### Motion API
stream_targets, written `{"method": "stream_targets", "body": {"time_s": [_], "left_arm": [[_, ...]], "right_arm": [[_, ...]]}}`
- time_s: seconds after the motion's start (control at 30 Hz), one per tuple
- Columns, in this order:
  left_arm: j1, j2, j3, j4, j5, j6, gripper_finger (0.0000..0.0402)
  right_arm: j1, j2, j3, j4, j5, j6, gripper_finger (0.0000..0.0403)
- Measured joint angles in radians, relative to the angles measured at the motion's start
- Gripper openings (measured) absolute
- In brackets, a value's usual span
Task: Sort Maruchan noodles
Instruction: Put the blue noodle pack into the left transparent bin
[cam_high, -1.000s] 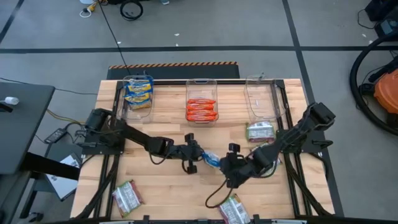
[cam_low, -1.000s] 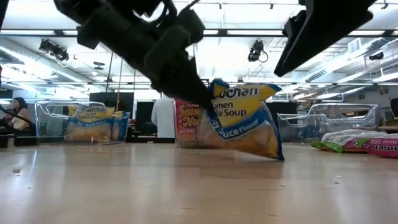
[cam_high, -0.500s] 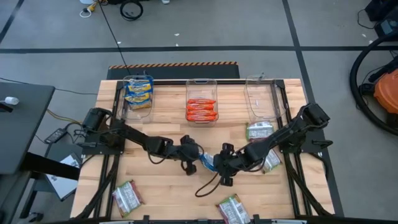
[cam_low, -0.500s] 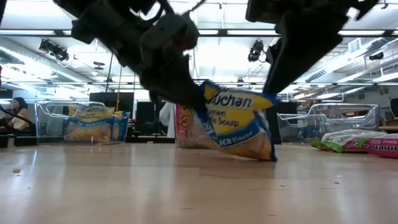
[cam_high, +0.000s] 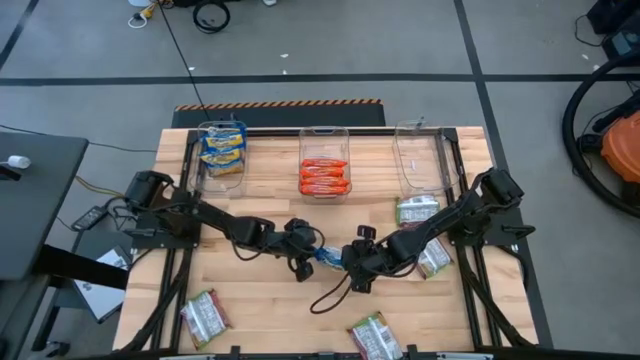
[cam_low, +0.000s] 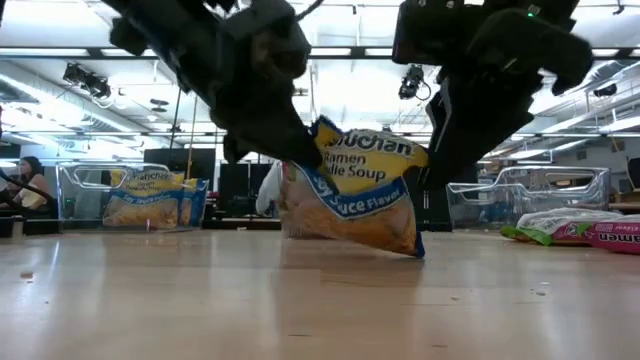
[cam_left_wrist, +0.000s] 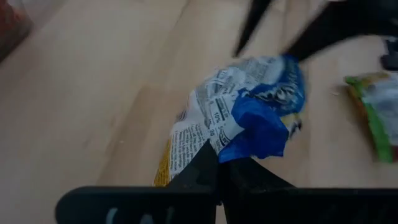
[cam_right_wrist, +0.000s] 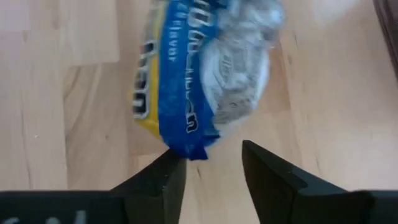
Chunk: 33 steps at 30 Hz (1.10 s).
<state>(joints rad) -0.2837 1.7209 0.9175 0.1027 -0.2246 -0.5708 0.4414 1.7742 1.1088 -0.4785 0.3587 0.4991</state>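
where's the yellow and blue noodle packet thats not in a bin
In the high view the yellow-and-blue packet is mid-table, pinched by the left claw, with the right claw open at its other end; the low view shows it raised and tilted.

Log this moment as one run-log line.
left pincer: shut on yellow-and-blue packet, mid-table | right pincer: open, at packet's other end | yellow-and-blue bin: packets inside | right bin: empty

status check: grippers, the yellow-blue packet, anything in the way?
Left gripper shut on yellow-blue packet, lifted mid-table. Right gripper open at packet's far end, not clamped. Nothing blocking between them.
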Motion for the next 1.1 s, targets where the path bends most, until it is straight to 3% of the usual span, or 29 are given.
{"method": "stream_targets", "body": {"time_s": [0.23, 0.37, 0.53, 0.7, 0.8, 0.93, 1.1], "left_arm": [[-0.023, -0.024, -0.001, -0.073, 0.002, -0.039, 0.0008], [-0.022, -0.024, -0.001, -0.074, 0.002, -0.055, 0.0009], [-0.022, -0.024, -0.001, -0.081, 0.001, -0.081, 0.0009], [-0.022, -0.024, -0.001, -0.075, -0.006, -0.099, 0.001], [-0.021, -0.024, -0.001, -0.073, -0.007, -0.1, 0.001], [-0.022, -0.024, -0.001, -0.08, -0.007, -0.103, 0.0011], [-0.021, -0.024, -0.001, -0.096, -0.007, -0.099, 0.0011]], "right_arm": [[-0.003, 0.0, 0.0, 0.065, 0.002, -0.037, 0.0086], [0.015, 0.0, 0.0, 0.088, -0.045, -0.128, 0.0075], [0.028, -0.012, 0.003, 0.071, -0.061, -0.151, 0.0118], [0.034, -0.017, 0.014, 0.111, 0.05, -0.146, 0.0183], [0.018, -0.012, 0.014, 0.118, 0.014, -0.144, 0.0195], [0.0, -0.01, 0.014, 0.123, -0.061, -0.116, 0.0158], [-0.011, -0.01, 0.014, 0.135, -0.082, -0.108, 0.0052]]}}
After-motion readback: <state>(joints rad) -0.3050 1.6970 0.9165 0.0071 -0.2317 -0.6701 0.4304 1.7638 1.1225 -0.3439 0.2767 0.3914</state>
